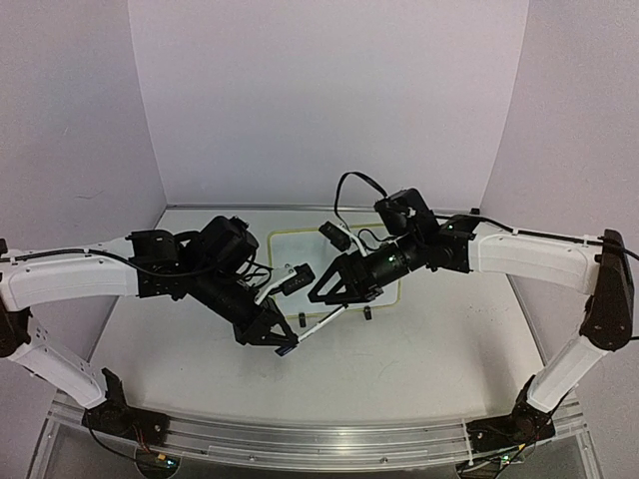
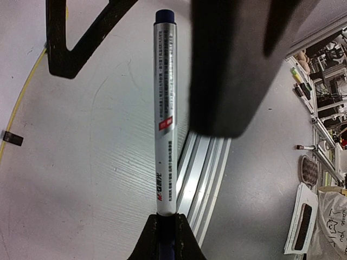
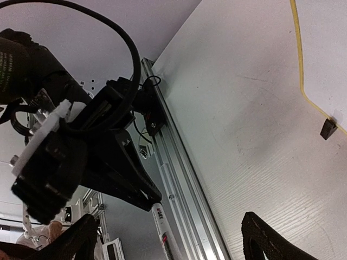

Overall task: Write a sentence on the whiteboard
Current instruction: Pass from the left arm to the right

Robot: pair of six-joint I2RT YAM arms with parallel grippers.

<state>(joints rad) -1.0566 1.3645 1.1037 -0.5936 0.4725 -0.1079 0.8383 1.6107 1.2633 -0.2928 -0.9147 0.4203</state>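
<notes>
My left gripper (image 1: 280,339) (image 2: 166,225) is shut on one end of a white marker (image 1: 321,322) (image 2: 165,108). It holds the marker above the table in front of the whiteboard. The marker's dark blue far end (image 2: 165,16) points at my right gripper (image 1: 344,292) (image 3: 171,221). That gripper is open, with one finger on either side of the far end, not closed on it. The marker also shows in the right wrist view (image 3: 164,230). The whiteboard (image 1: 292,247) (image 3: 325,49) is white with a thin yellow frame. It lies flat behind the grippers, partly hidden by both arms.
Two small black clip feet (image 1: 367,312) (image 1: 300,319) sit at the whiteboard's near edge, one seen close up (image 3: 327,129). An aluminium rail (image 2: 203,168) (image 3: 184,179) runs along the table's front edge. Purple walls enclose the table's back and sides.
</notes>
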